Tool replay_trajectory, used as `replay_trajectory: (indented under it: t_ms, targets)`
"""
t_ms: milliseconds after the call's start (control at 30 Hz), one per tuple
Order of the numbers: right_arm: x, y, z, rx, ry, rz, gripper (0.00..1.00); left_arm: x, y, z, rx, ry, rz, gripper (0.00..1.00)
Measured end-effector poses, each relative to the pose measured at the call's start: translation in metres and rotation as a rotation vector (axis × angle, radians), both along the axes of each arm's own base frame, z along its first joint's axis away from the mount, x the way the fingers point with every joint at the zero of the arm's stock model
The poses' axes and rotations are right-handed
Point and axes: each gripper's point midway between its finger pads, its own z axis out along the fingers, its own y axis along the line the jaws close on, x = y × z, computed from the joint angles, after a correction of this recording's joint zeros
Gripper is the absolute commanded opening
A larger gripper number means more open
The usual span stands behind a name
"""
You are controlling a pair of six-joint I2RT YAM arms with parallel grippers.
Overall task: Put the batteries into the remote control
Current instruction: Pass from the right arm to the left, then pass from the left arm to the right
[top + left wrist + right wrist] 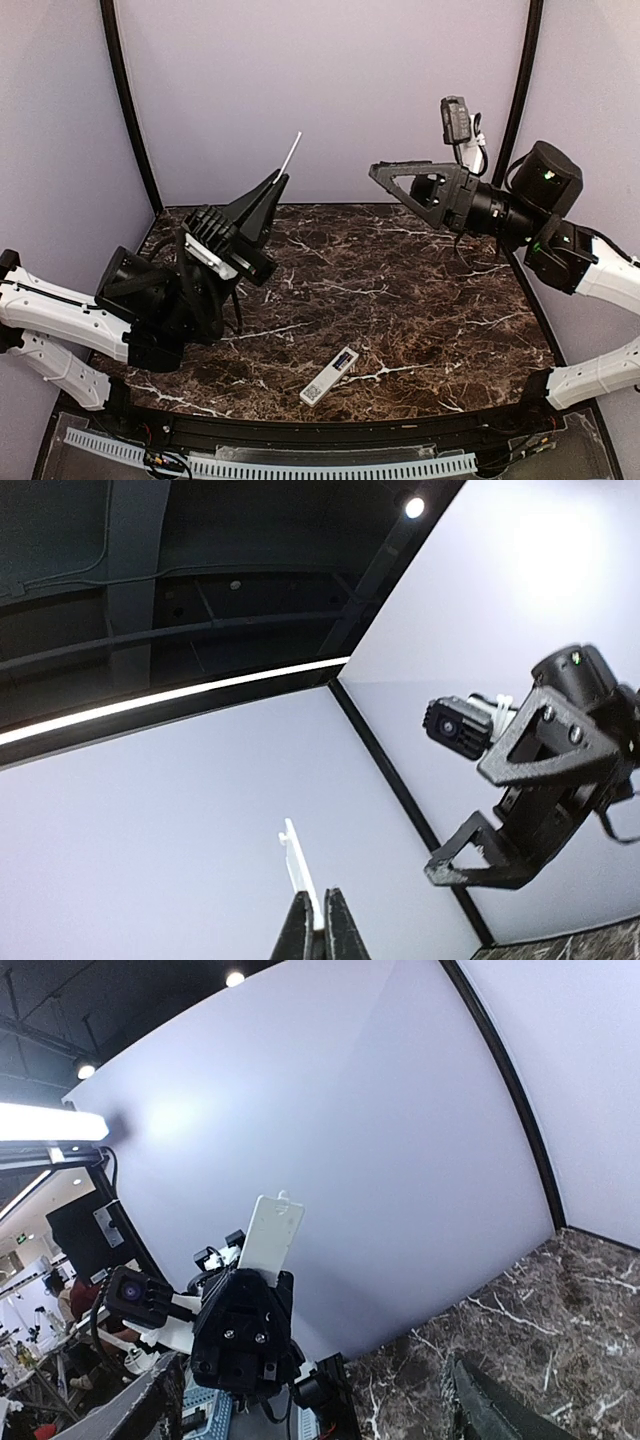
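Observation:
The remote control (pixel 330 375) lies flat on the marble table near the front edge, a dark label patch at its far end. No batteries show in any view. My left gripper (pixel 279 181) is raised high above the table's left side, pointing up, shut on the lower end of a thin white cover plate (pixel 291 155). The plate (pixel 298 865) sticks up past the closed tips of that gripper (pixel 320 905). My right gripper (pixel 390 182) hangs in the air at the back right, open and empty, facing the left gripper (pixel 240 1330) and its plate (pixel 272 1235) across a gap.
Pale walls with black corner posts (pixel 130 100) close in the dark marble table (pixel 400 300). A perforated white strip (pixel 300 465) runs along the near edge. The right arm's open fingers (pixel 530 750) loom at the right of the left wrist view.

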Motion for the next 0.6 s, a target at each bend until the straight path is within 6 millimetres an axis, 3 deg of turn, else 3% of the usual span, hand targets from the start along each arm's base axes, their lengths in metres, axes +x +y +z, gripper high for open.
replay_trajectory:
  t_ms: [133, 267, 400, 600]
  targets:
    - [-0.004, 0.022, 0.005, 0.037, -0.069, 0.051, 0.85, -0.011, 0.003, 0.010, -0.081, 0.039, -0.144, 0.00]
    - [-0.015, 0.048, 0.006, 0.040, -0.120, 0.102, 0.79, -0.016, 0.000, 0.011, -0.102, 0.057, -0.210, 0.00]
    - [-0.023, 0.058, 0.021, 0.096, -0.152, 0.116, 0.68, -0.018, -0.001, 0.010, -0.105, 0.065, -0.231, 0.00]
    - [-0.019, 0.072, 0.029, 0.144, -0.122, 0.109, 0.63, -0.016, -0.006, 0.005, -0.086, 0.063, -0.222, 0.00]
